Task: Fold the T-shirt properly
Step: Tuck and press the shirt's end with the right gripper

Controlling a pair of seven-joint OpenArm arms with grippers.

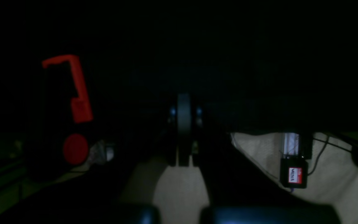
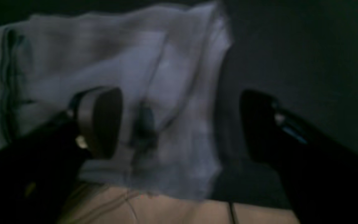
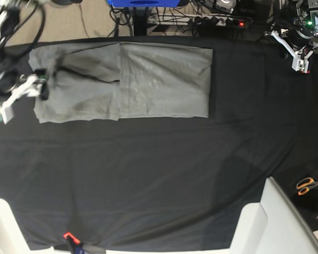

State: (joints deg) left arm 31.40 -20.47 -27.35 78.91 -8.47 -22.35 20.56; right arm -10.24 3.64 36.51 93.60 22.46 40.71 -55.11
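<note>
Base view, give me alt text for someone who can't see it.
A grey T-shirt, partly folded into a long band, lies on a black table cloth. The right gripper hangs open over its end at the picture's left; the left gripper is parked far opposite.

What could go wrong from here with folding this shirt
The right tool hangs open right over the T-shirt's end, so pulling away could snag and drag the fabric. The folded-over layer looks wrinkled and uneven, so the next fold may lock in creases. The shirt lies near the black table cloth's far edge and could slide off.
</note>
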